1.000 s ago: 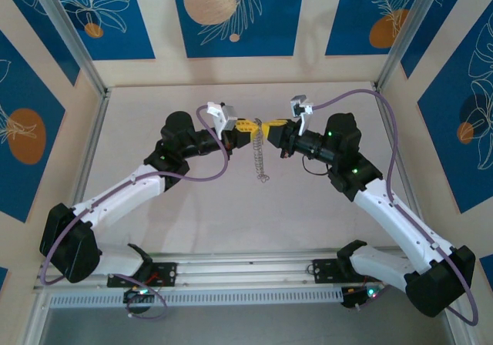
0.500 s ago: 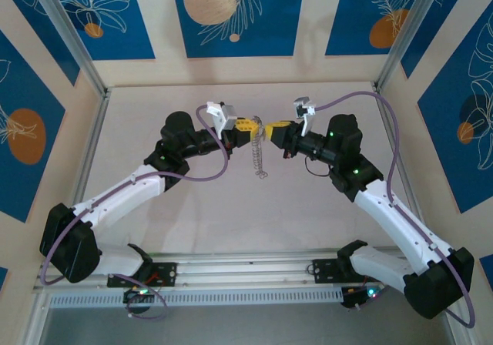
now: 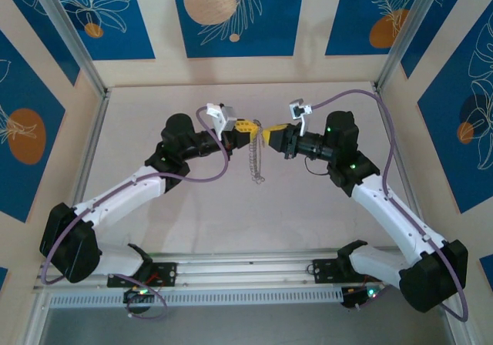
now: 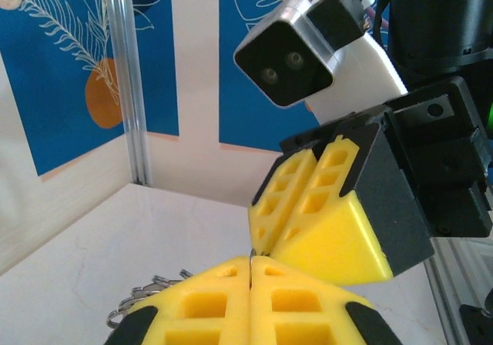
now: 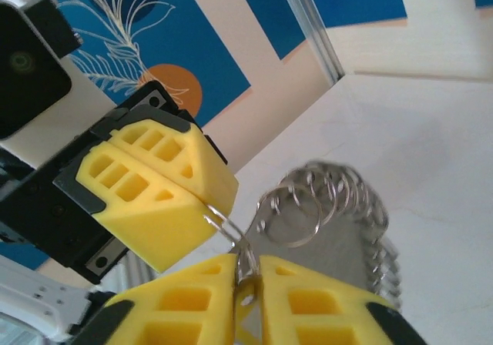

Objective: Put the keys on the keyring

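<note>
No legible txt, labels or nos. anywhere.

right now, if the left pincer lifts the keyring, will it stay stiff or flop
Likely floppy: the keyring hangs limp like a chain below the left pincer. Its many loose small rings would probably swing. Thin wire, so probably light.

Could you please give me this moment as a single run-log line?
left tool: shut on keyring | right tool: at keyring, grip unclear | keyring: hanging between tools

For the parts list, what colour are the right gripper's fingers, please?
Bright yellow; right gripper's fingers show best in left wrist view.
</note>
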Motion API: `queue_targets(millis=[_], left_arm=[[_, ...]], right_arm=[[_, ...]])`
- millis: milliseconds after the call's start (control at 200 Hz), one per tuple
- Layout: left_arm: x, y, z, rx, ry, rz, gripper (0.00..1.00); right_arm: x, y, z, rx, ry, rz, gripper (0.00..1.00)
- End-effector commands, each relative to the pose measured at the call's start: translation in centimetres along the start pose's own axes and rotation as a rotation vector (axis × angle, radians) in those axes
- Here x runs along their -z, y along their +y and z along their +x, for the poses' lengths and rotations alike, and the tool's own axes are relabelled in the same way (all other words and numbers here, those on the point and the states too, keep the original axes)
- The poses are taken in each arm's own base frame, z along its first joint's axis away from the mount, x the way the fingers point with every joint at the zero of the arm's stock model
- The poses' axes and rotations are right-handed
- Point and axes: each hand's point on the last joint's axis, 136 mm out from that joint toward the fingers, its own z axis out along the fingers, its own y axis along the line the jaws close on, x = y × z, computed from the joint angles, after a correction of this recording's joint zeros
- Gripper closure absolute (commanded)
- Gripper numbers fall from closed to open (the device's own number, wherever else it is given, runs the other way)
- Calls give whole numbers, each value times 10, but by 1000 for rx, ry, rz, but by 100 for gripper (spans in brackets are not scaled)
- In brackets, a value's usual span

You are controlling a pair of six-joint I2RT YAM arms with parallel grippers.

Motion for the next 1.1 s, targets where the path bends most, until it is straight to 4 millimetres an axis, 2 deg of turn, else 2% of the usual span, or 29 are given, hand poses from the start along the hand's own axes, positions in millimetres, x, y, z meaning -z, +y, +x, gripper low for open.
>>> queue_targets(millis=[0, 125, 280, 660, 1095], left_arm=[[1, -6, -28, -40, -107, 9, 100], [0, -5, -23, -14, -119, 11, 100], [-1, -5, -19, 25, -139, 30, 100], [-1, 3, -21, 179, -223, 109, 100], [-3, 13, -21, 272, -269, 124, 100]], right_arm=[[19, -5, 4, -77, -21, 3, 71], [36, -14, -2, -113, -74, 37, 61], [42, -19, -11, -131, -122, 52, 59], [31, -8, -36, -110, -195, -47, 52], [10, -3, -31, -106, -182, -115, 52]])
